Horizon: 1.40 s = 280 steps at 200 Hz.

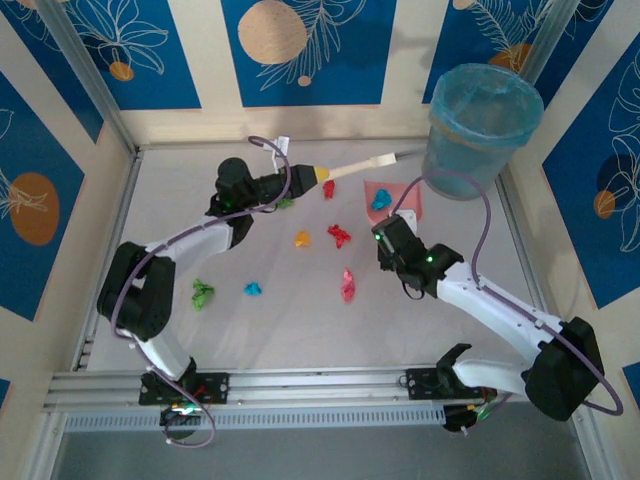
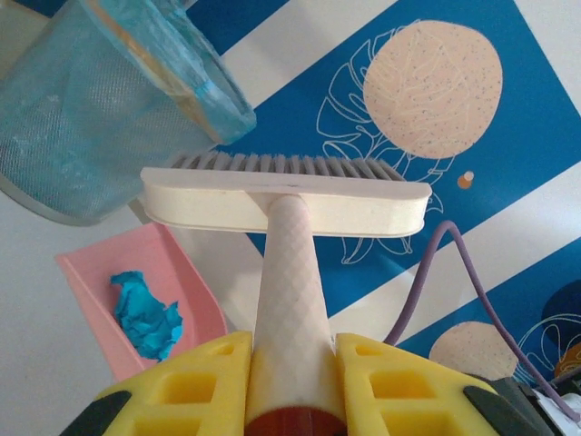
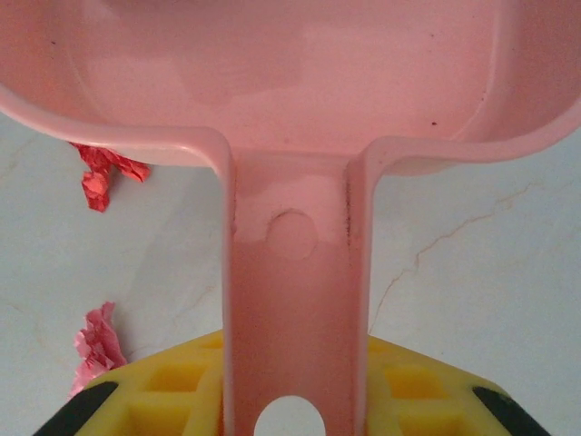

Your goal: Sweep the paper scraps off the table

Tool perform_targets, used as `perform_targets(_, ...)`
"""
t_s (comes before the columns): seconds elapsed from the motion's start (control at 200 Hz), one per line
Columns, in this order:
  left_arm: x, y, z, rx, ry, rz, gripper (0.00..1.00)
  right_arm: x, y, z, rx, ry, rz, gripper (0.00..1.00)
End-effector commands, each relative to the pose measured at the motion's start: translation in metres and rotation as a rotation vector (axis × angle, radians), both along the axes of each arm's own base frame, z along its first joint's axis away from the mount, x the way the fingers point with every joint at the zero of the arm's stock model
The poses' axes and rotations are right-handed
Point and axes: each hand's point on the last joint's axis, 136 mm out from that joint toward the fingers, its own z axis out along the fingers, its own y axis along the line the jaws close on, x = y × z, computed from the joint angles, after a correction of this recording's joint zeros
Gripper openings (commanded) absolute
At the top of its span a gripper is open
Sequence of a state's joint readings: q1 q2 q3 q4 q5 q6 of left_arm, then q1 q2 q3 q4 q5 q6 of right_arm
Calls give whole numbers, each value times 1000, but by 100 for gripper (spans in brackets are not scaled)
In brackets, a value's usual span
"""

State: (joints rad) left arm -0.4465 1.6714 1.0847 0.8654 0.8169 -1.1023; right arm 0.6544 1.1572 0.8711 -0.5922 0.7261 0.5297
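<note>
- Left hand: pressed together on the cream handle of the brush, pinching it. In the left wrist view the handle runs up between the yellow pads.
- Brush: in the top view it points from the hand toward 2 o'clock. Its head lies near the base of the blue-lined bin; the view does not confirm contact with the bin.
- Right hand: closed on the handle of the pink dustpan, pinching it. The pan lies at 12 o'clock of the hand, held above the bench near the bin.
- Cyan scrap: inside the dustpan.
- Paper scraps on the bench, top view:
  - red scrap, at 9 o'clock of the dustpan.
  - second red scrap and orange scrap, at 9 o'clock of the right hand.
  - pink scrap, at 7 o'clock of the right hand.
  - green scrap, just beside the left arm, partly hidden.
  - loose cyan scrap and second green scrap, at 7 o'clock of the left hand, near the left arm's elbow.
</note>
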Motion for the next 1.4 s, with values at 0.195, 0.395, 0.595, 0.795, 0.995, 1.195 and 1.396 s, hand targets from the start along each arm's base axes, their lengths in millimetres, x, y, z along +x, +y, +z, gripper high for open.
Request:
perform_targets(0.195, 12, 103, 32, -47, -87, 442, 0, 17, 0, 42, 77, 74, -88, 0)
perform_targets(0.395, 19, 159, 8, 29, -21, 729, 0, 39, 1, 79, 120, 91, -123, 0)
perform_targets(0.595, 21, 163, 4, 67, -26, 757, 0, 76, -10, 129, 316, 39, -178, 0)
perform_targets(0.795, 25, 162, 1, 64, -23, 755, 0, 118, -33, 177, 588, -14, -260, 0)
perform_targets(0.995, 27, 159, 0, 77, -31, 744, 0, 155, -74, 208, 880, -42, -381, 0)
perform_targets(1.195, 30, 158, -3, 66, -26, 744, 0, 183, -102, 230, 1157, -63, -405, 0)
perform_targets(1.396, 31, 157, -3, 68, -28, 737, 0, 195, -124, 242, 1295, -80, -437, 0)
